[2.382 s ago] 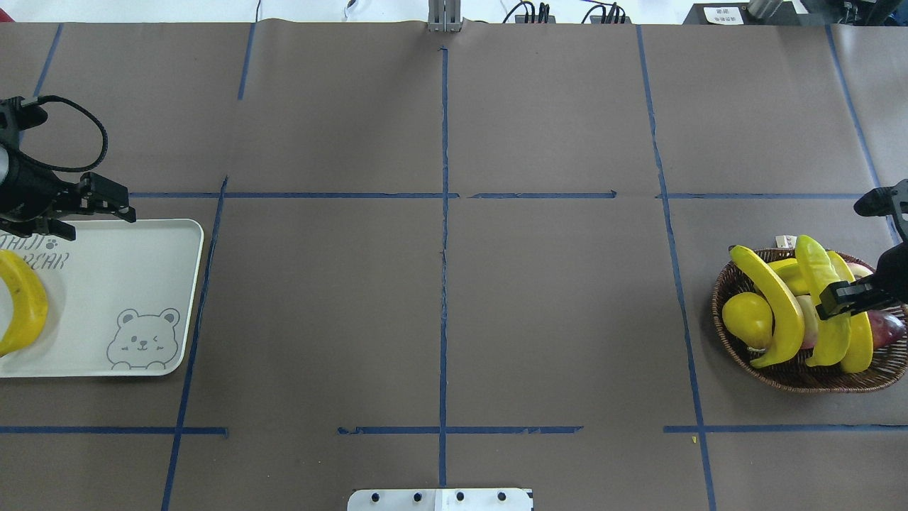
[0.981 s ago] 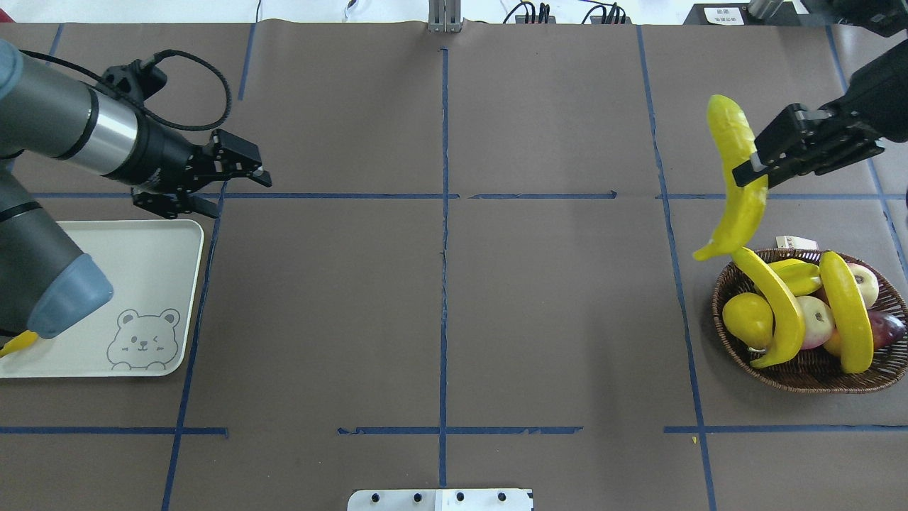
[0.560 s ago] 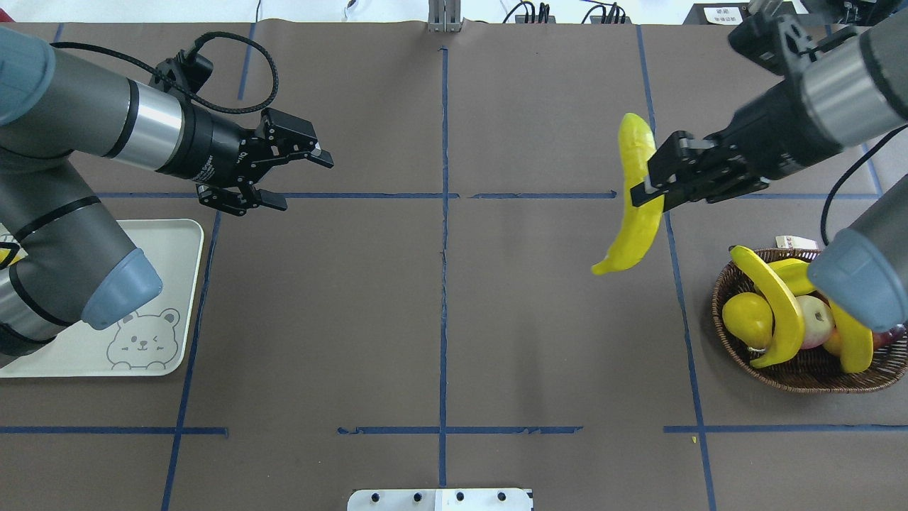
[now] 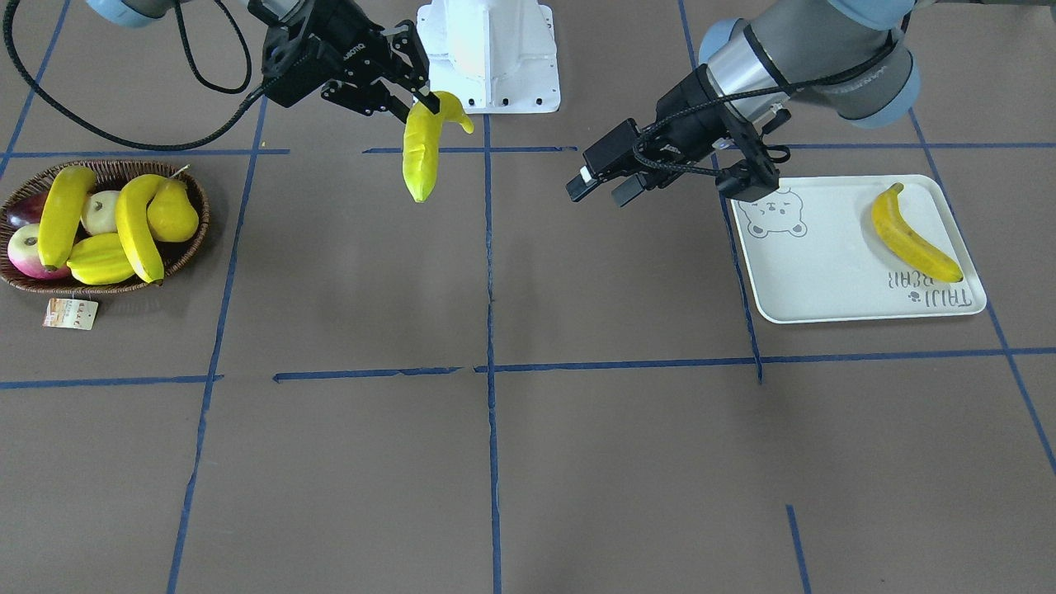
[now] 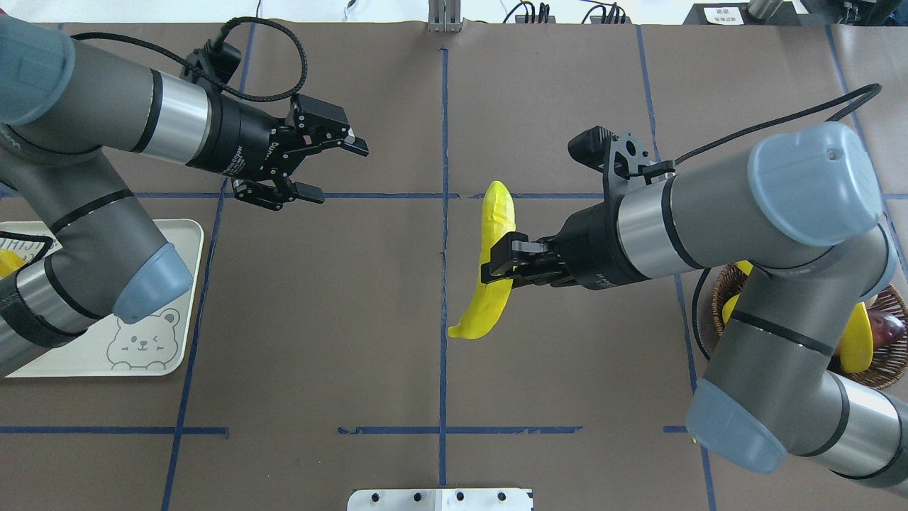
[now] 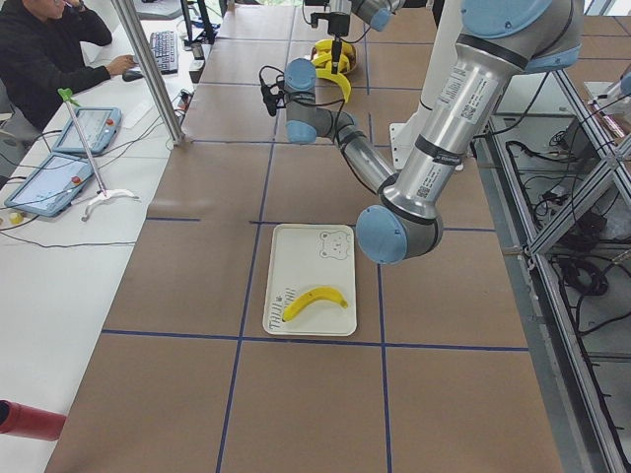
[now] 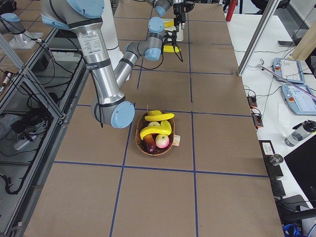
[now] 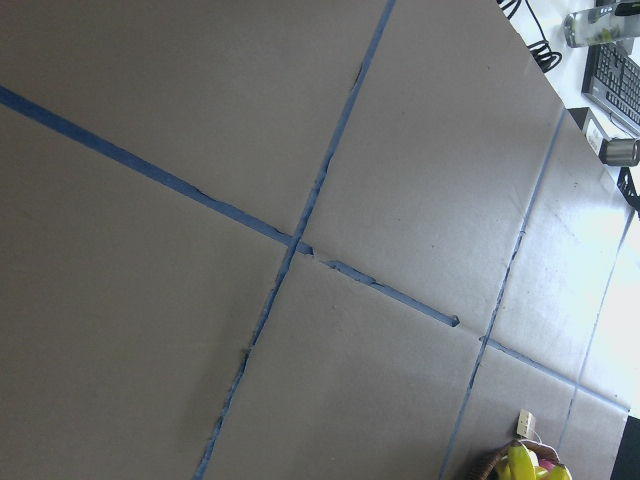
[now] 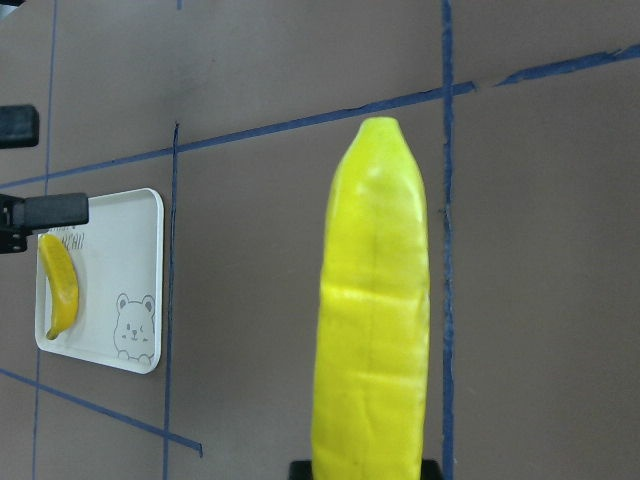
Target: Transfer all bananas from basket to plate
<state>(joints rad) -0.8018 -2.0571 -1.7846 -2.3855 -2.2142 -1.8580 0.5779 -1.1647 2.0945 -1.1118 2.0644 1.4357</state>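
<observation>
My right gripper (image 5: pixel 499 264) is shut on a yellow banana (image 5: pixel 495 220) and holds it in the air near the table's centre line. In the front view that banana (image 4: pixel 419 157) hangs point-down from the right gripper (image 4: pixel 419 97). Left of it, across the centre line, my left gripper (image 5: pixel 342 174) is open and empty above the table. A more orange banana (image 4: pixel 912 239) lies on the off-white plate (image 4: pixel 825 272) with the bear drawing. Two bananas (image 4: pixel 59 214) (image 4: pixel 132 223) lie in the wicker basket (image 4: pixel 99 290), which my right arm mostly hides from overhead.
The basket also holds a yellow pear (image 4: pixel 172 213), a ridged starfruit (image 4: pixel 99 260) and apples (image 4: pixel 25 252); a paper tag (image 4: pixel 71 313) lies beside it. Blue tape lines cross the brown table. A person sits at a side desk (image 6: pixel 59 128).
My right gripper lifted a banana out of the basket and carried it left to the table's centre. My left arm swung right, away from the plate, its gripper staying open.
</observation>
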